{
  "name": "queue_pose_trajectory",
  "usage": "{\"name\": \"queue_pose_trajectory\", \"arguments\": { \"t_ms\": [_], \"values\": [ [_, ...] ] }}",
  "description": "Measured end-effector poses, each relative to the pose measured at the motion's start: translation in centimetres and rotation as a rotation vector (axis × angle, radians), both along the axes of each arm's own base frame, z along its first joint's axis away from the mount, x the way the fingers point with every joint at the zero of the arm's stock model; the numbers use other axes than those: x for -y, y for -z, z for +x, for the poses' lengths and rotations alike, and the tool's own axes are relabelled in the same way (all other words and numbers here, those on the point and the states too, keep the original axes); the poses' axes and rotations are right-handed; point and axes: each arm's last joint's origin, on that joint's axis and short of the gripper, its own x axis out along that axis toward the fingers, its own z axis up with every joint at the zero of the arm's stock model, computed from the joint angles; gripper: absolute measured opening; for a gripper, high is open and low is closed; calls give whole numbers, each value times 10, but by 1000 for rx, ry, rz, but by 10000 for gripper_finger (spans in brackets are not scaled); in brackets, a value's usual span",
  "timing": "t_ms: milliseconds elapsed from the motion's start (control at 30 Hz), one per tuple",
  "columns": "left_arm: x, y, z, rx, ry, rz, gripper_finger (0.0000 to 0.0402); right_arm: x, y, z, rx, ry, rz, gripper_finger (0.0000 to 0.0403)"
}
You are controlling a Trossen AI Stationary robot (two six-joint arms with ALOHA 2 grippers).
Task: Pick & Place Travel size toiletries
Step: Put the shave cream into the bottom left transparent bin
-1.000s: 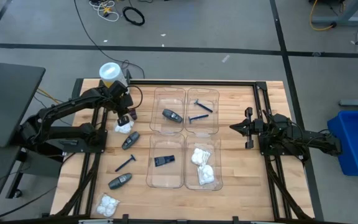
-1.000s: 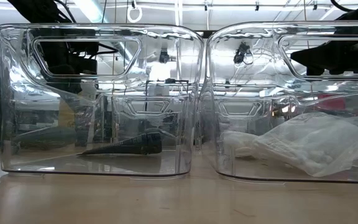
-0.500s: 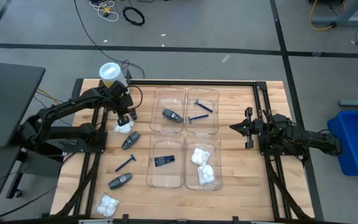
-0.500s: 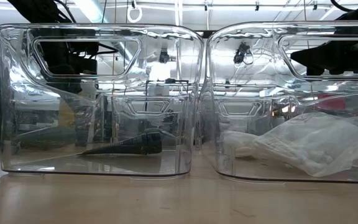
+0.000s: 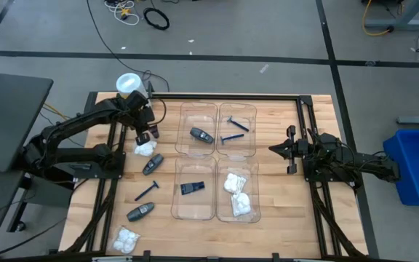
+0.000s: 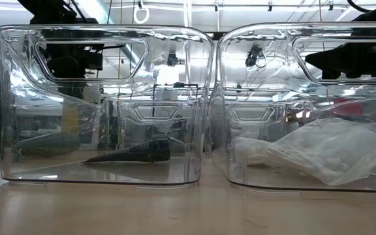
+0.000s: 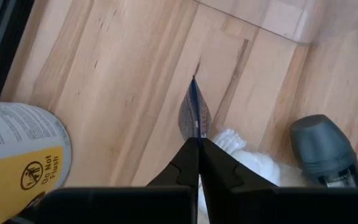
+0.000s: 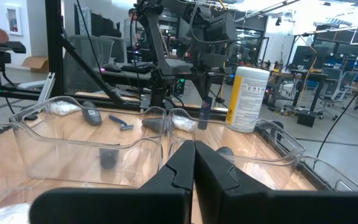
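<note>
I see my left gripper (image 5: pixel 150 135) near the bench's (image 5: pixel 282 211) far left corner, fingers pinched tight on a small dark squeeze tube; in the left wrist view the squeeze tube sticks out from between the closed tips. Just beside it lies a white packet (image 5: pixel 145 148), and a dark grey tube (image 5: pixel 152 165) sits a little nearer to me. The yellow-and-white cylinder (image 5: pixel 127 84) stands at that corner, behind the gripper.

Still loose on the bench: a razor (image 5: pixel 147 191), a second dark grey tube (image 5: pixel 140 212) and a packet (image 5: pixel 126 239) near the front left edge.

The clear trays (image 5: pixel 217 120) in the middle already hold a tube (image 5: pixel 201 135), two razors (image 5: pixel 233 125), a dark cone piece (image 5: pixel 192 188) and white packets (image 5: pixel 237 193).

My right gripper (image 5: pixel 273 149) waits to the right of the trays, fingers closed on nothing.
</note>
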Motion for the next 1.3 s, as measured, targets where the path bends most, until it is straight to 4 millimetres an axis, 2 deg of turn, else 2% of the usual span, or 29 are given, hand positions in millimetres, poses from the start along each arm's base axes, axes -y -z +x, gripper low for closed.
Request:
{"name": "queue_pose_trajectory", "arguments": {
  "t_ms": [600, 1300],
  "values": [
    [0, -10, 4, 12, 46, 33, 8, 0, 0, 0, 0, 0, 0, 13],
    [8, -91, 11, 143, 76, 124, 5, 0, 0, 0, 0, 0, 0, 14]
  ]
}}
